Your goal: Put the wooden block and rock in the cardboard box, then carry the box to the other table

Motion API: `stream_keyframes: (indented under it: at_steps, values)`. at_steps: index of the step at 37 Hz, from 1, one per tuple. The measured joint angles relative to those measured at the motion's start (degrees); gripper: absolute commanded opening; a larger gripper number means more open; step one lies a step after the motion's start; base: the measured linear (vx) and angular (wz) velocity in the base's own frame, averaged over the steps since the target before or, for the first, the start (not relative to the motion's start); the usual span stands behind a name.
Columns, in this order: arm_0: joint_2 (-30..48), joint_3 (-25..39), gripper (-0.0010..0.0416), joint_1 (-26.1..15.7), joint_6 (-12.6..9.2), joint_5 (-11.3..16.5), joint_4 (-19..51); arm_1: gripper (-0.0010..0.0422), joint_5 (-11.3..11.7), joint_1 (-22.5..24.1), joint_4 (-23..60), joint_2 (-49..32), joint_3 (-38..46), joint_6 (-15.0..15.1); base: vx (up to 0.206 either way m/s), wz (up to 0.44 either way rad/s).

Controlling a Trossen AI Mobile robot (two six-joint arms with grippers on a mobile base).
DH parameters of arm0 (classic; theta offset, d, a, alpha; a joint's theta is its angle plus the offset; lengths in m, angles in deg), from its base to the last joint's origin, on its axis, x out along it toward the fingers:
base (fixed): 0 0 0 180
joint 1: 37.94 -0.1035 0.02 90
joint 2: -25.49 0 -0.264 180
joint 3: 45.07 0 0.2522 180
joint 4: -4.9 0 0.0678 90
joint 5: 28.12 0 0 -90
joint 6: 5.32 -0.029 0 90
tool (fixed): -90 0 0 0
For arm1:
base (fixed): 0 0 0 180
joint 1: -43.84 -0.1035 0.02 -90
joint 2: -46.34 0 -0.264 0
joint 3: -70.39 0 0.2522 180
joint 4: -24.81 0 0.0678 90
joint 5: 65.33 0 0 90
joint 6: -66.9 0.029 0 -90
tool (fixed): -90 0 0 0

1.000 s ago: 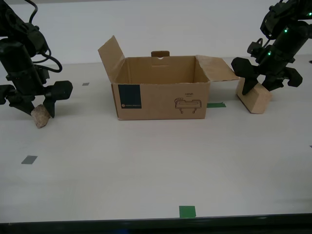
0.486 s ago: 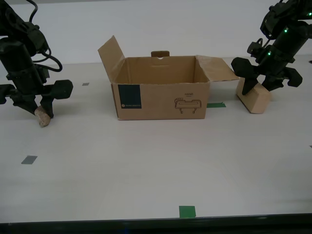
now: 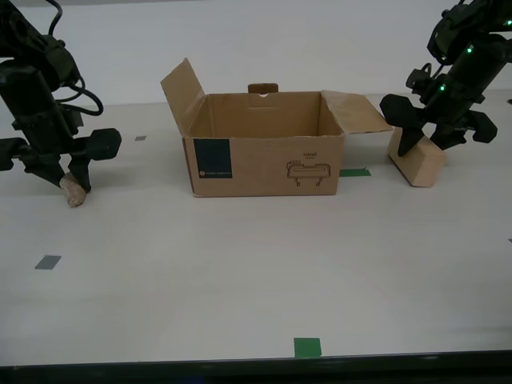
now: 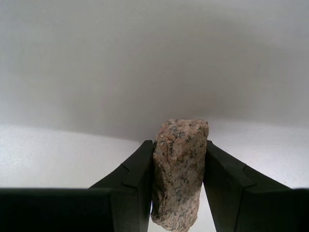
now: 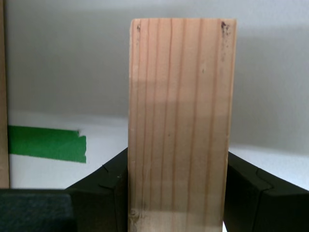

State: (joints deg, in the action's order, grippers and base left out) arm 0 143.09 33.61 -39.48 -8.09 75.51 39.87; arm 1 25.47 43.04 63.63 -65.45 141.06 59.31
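Since a second ago the rock [image 3: 74, 192] has been squeezed upright by my second hand [image 3: 72, 186]; the wooden block [image 3: 418, 161] stays clamped in my first hand [image 3: 428, 142].

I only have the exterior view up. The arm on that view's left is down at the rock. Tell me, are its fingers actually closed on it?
Observer: Yes. The second wrist view shows my second gripper with both fingers pressed against the sides of the rock.
Operator: And the other arm, at the wooden block?
Observer: The first wrist view shows my first gripper clamped on the wooden block, which stands upright between the fingers.
Operator: Anything near that block I can't make out?
Observer: A strip of green tape lies on the table beside it, and an edge of the cardboard box shows just beyond.
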Motion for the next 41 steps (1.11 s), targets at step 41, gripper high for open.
stream_keyframes:
  at_steps: [41]
  values:
    - [-18.1,-0.2,-0.0001,0.0,-0.5,-4.1,7.2,-0.0001,0.0,0.1,6.9,21.7,-0.1,0.4,0.000,0.000]
